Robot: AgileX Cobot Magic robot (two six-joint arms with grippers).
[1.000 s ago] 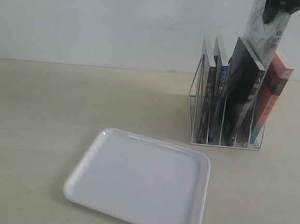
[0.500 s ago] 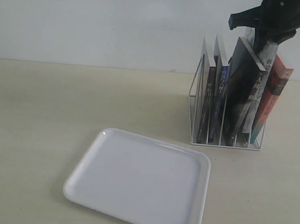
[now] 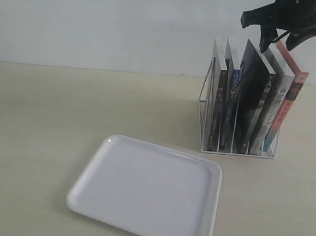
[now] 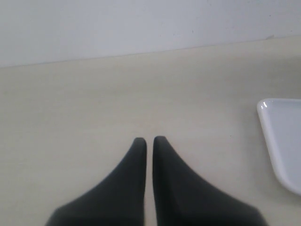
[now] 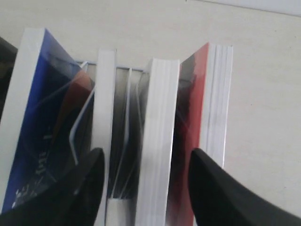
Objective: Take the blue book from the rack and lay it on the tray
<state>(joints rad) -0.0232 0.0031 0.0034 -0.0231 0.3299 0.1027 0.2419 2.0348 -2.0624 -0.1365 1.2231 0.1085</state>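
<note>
Blue book (image 3: pixel 231 110) stands in the rack (image 3: pixel 237 153); right hand (image 3: pixel 280 40) gapes wide above the white book, empty; left hand (image 4: pixel 149 141) closed, empty.

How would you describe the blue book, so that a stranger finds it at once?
On the right of the exterior view, past the white tray, stands a white wire rack with five books. The blue book is second from the left. Its spine is blue, while the spines beside it are dark.

Test bench: bare tabletop (image 3: pixel 49 104), blank wall (image 3: pixel 100 20)
</note>
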